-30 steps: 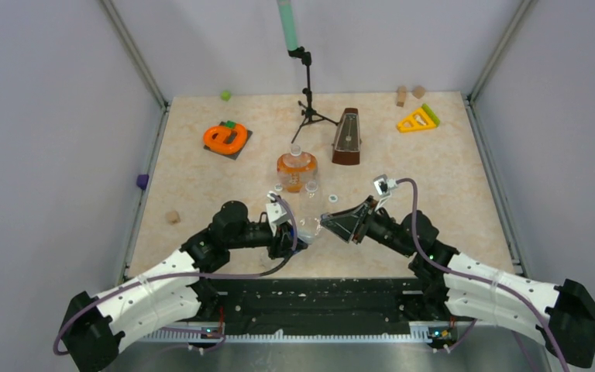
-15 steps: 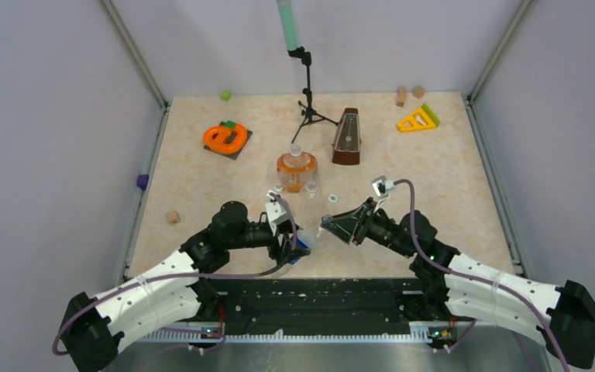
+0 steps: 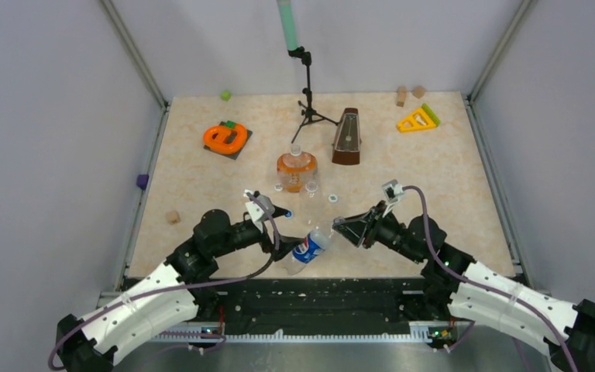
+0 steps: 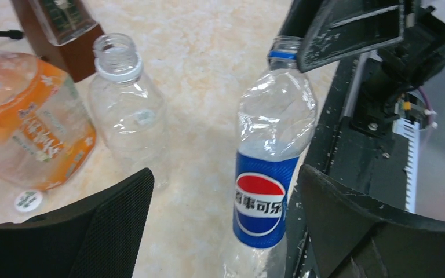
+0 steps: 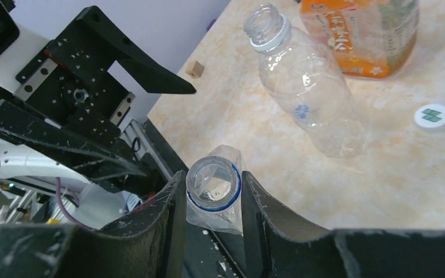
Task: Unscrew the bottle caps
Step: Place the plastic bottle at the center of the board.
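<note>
My right gripper (image 5: 213,200) is shut on the open, capless neck of the blue-label bottle (image 3: 307,249). That bottle slants down toward the table's near edge. My left gripper (image 4: 226,176) stands open, its fingers wide on either side of the bottle's base and touching nothing. Behind it stand the plain clear bottle (image 4: 127,110), uncapped, and the squat orange bottle (image 3: 296,170). A white cap (image 5: 433,117) lies by the orange bottle, another white cap (image 3: 333,198) lies near it. A tiny blue cap (image 3: 289,214) seems to lie beside my left fingers.
A brown metronome (image 3: 347,137) and a black tripod stand (image 3: 307,101) are behind the bottles. An orange ring toy (image 3: 225,137) sits far left, a yellow triangle (image 3: 417,119) far right. Wooden blocks (image 3: 173,217) lie on the table (image 3: 434,178). The black base rail (image 3: 325,298) borders the near edge.
My left gripper has opened wide, let go of the blue-label bottle and risen a little. The bottle now hangs tilted from my right gripper, which shifted slightly right.
</note>
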Robot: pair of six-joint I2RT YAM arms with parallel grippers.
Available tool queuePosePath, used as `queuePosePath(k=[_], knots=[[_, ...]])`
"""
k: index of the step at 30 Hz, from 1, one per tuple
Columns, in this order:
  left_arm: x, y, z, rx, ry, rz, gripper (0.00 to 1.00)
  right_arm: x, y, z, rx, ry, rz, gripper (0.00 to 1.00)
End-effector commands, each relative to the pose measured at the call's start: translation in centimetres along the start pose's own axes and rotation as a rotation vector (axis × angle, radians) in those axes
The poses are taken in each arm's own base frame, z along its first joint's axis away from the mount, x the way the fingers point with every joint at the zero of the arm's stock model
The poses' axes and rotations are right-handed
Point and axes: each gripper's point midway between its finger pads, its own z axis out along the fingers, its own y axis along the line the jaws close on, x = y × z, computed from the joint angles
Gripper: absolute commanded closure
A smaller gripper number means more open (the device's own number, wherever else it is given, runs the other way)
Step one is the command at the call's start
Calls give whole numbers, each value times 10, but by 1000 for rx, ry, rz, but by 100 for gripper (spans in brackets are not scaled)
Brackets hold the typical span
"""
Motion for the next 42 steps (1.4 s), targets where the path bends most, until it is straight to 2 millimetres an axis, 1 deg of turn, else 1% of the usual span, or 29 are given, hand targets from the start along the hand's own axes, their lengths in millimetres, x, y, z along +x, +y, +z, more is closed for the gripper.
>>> queuePosePath(k=[1,4,6,9,12,15,19,22,25,32,34,35,38,42], knots=[[-12,23,-7,-150,-63,-4,5,-29,1,-13,65,-68,-57,95],[-14,39,-15,-256,-97,-30,4,-29,-17,-22,177,-43,-90,94],[-16,51,-23,-341,-126,-43,4,-33,-26,-28,244,-44,-93,94],[-15,66,-35,-446,-153,-62,4,-42,-29,-34,287,-58,-111,95],[-16,71,-44,-484,-168,-57,3,-56,-30,-40,328,-83,-141,95],[-20,76,-52,-528,-192,-59,2,-77,-28,-47,380,-111,-186,95],[-20,80,-57,-558,-204,-61,1,-105,-27,-51,461,-120,-271,95],[-19,82,-58,-571,-205,-60,1,-120,-31,-50,546,-109,-332,95],[-20,82,-58,-574,-205,-58,1,-129,-39,-45,624,-91,-386,95],[-21,86,-62,-603,-203,-70,1,-141,-49,-17,706,-92,-460,96],[-24,87,-64,-618,-215,-79,1,-145,-53,-13,753,-105,-451,97],[-19,88,-66,-627,-196,-82,1,-146,-54,-9,757,-100,-456,97],[-17,89,-66,-629,-202,-91,1,-145,-57,1,778,-79,-476,97],[-16,88,-65,-625,-209,-102,1,-137,-62,12,777,-33,-514,95]])
